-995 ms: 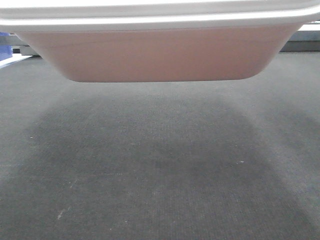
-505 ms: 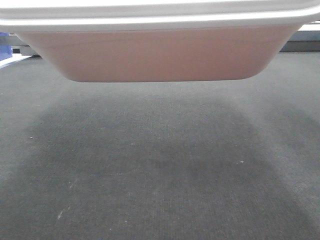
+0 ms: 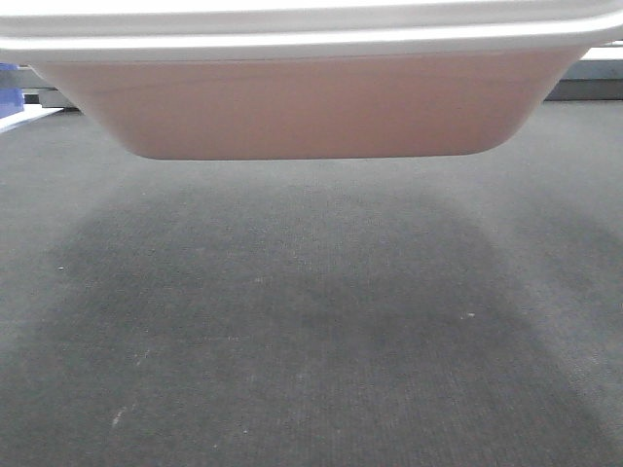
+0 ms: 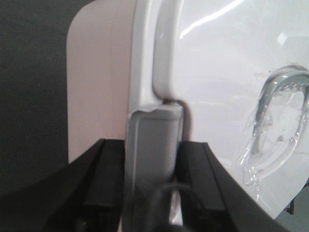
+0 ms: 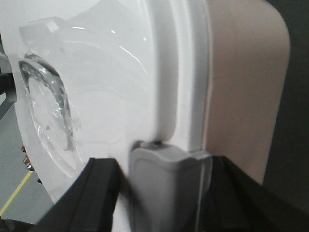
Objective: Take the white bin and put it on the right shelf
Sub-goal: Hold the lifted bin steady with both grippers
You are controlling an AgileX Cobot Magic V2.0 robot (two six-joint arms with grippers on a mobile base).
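The white bin (image 3: pixel 311 107) hangs above the grey floor (image 3: pixel 311 341), long axis running 9 to 3 o'clock between the left gripper (image 4: pixel 153 147) and right gripper (image 5: pixel 164 174), whose jaws each clamp an end latch (image 4: pixel 152 130), both equally near

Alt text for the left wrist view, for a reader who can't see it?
The left gripper grips a grey latch on the white bin, black jaws on either side. The white lid with its recessed handle fills the right; dark floor lies left.
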